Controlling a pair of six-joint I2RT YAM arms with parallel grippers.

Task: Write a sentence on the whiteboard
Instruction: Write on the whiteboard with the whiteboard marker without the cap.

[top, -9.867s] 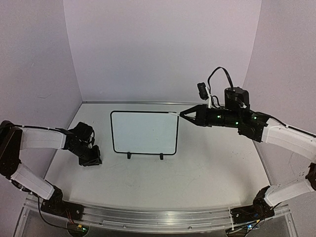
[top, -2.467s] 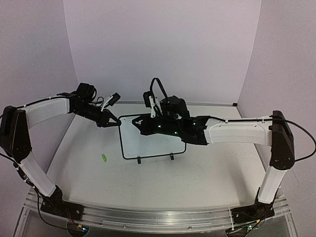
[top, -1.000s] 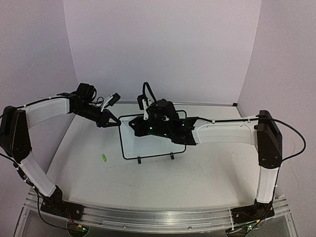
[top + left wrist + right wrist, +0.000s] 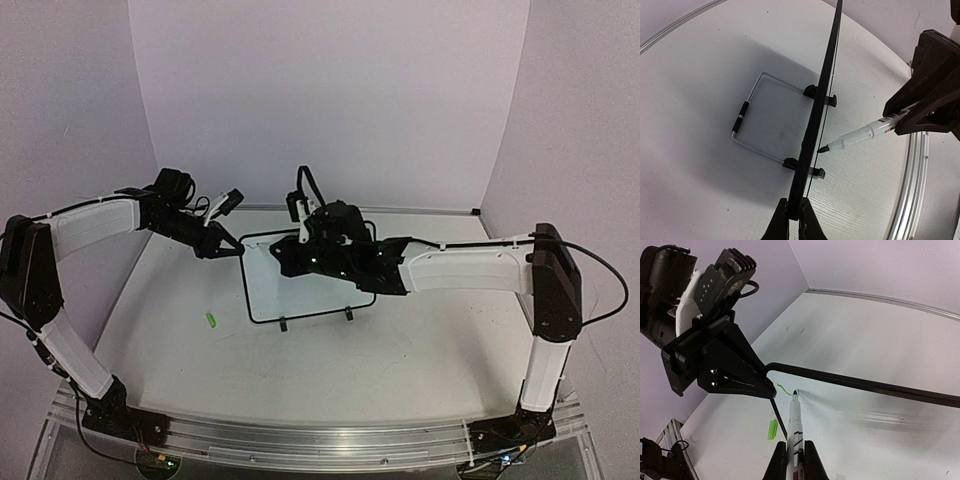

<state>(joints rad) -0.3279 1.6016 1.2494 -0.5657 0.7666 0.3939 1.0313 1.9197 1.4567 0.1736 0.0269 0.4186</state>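
The whiteboard [image 4: 310, 290] stands on its two black feet, turned slightly. My left gripper [image 4: 234, 249] is shut on its top left corner; in the left wrist view the black frame [image 4: 815, 110] runs edge-on out of my left gripper [image 4: 794, 212]. My right gripper [image 4: 284, 254] is shut on a white marker [image 4: 795, 422] with its green tip against the board's upper left. In the right wrist view my right gripper [image 4: 795, 449] pinches the barrel. Of the sentence, only a short curved green stroke [image 4: 782, 388] shows. The marker [image 4: 860, 135] meets the board face.
A small green marker cap [image 4: 211, 320] lies on the table left of the board; the cap [image 4: 772, 429] also shows in the right wrist view. A wire stand [image 4: 757, 120] props the board from behind. Walls close in on three sides.
Over the last second the right arm with the marker shifted slightly right along the board's top. Ten seconds ago the right gripper held the marker in front of the board's right corner and the left rested low.
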